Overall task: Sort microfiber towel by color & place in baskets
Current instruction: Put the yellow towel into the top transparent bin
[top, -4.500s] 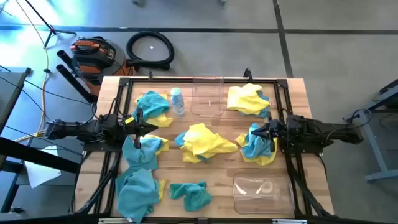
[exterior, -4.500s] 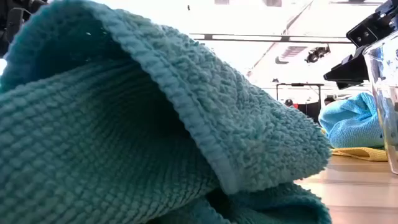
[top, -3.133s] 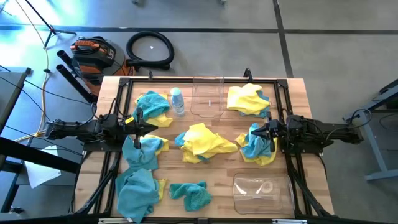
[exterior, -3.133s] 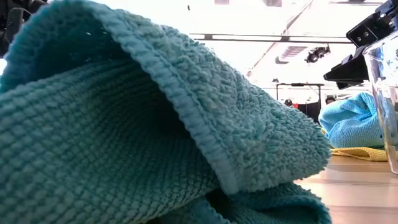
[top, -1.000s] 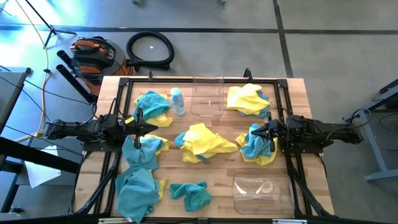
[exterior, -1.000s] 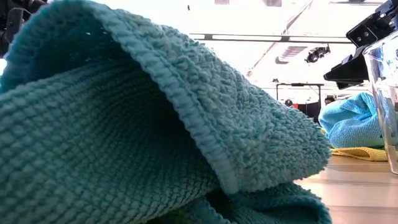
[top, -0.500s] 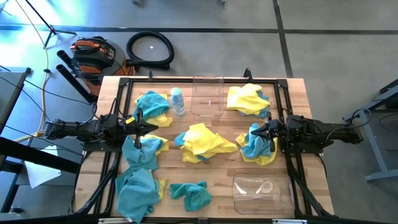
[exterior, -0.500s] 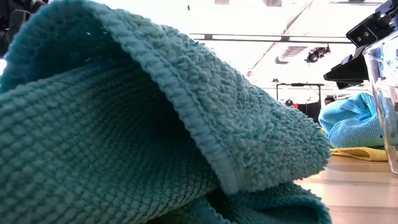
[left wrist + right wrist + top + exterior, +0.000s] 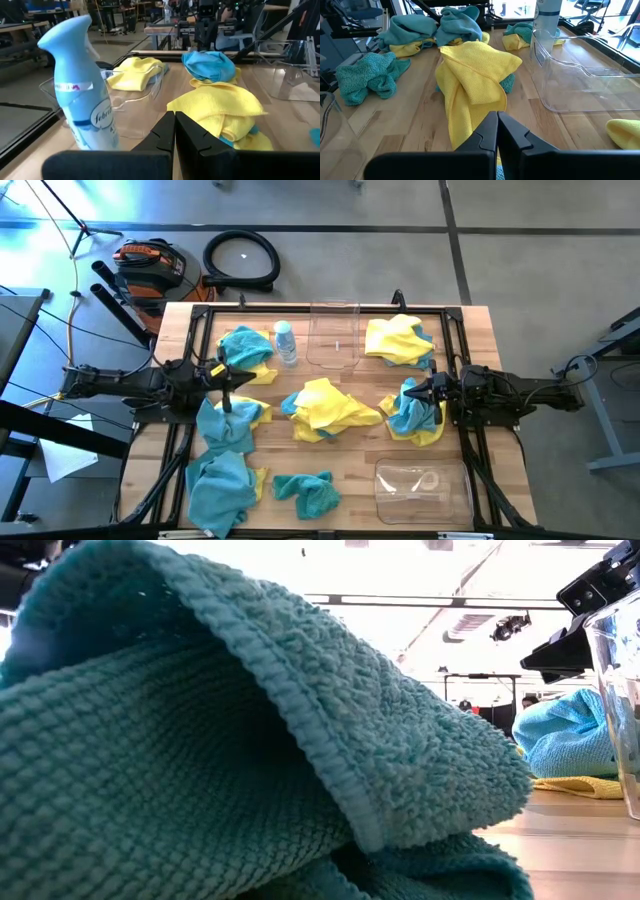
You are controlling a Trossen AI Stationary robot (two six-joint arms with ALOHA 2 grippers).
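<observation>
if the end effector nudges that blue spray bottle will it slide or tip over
Probably tips: the spray bottle stands upright, tall and narrow on a small base. It looks like light plastic, so a low push might slide it on the smooth wooden table. The clear basket beside it could stop it.

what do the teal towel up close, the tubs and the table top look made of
Teal towel: soft knitted microfiber, by its nubby looped weave and stitched hem. Tub: clear glossy plastic, see-through with bright rim glints. Table top: pale wood, probably sealed, showing plank seams and grain.

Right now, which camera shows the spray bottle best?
The left wrist view: the spray bottle fills the foreground, label readable. The high view shows it small from above, the right wrist view only its base, the low view nothing.
</observation>
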